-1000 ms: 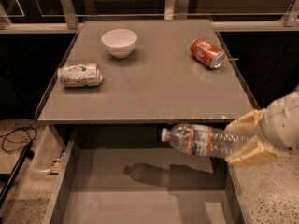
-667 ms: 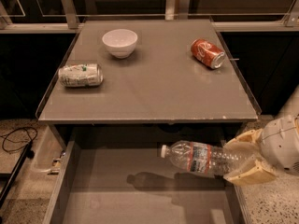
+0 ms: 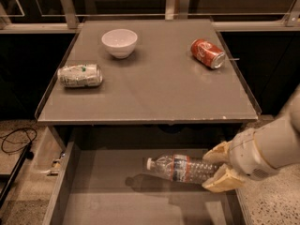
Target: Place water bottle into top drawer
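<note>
The water bottle [image 3: 180,168] is clear and ribbed, with a white cap and a red-blue label band. It lies horizontally, cap pointing left, held just above the bottom of the open top drawer [image 3: 108,205]. My gripper [image 3: 216,167] comes in from the right and is shut on the bottle's base end, its tan fingers [image 3: 220,180] above and below it. The bottle's shadow falls on the drawer floor under it.
On the grey tabletop [image 3: 154,93] stand a white bowl [image 3: 119,42] at the back left, a crushed silver-green can [image 3: 79,75] on the left and a red soda can [image 3: 207,53] on the right. A black cable [image 3: 14,142] lies on the floor at left.
My gripper has lowered the bottle from the tabletop's front edge down into the drawer. It now sits close over the drawer floor.
</note>
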`<state>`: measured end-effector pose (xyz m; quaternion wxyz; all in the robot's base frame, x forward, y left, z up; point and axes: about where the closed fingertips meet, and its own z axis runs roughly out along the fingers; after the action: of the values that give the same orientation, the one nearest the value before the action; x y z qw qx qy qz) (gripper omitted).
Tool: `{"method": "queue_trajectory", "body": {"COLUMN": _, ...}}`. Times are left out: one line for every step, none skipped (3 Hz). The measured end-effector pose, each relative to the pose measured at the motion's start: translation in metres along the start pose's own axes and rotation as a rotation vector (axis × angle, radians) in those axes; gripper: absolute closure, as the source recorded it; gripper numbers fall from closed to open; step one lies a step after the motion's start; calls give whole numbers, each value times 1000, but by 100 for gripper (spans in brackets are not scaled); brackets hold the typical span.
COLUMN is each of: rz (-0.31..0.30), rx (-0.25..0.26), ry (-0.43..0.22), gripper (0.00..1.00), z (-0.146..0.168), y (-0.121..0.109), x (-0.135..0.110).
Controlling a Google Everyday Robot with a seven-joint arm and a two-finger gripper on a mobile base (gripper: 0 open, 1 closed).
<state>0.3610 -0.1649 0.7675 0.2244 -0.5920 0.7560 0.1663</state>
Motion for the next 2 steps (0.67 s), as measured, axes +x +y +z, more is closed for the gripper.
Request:
{"method": "queue_trajectory", "body": {"rz": 22, "rx": 11, "ry": -11, "gripper": 100, "z": 52, "y": -17, "x": 7}}
{"method": "queue_trajectory", "body": {"rz": 48, "rx": 44, "ry": -35, "gripper": 100, "z": 86, "y": -29, "x": 8}}
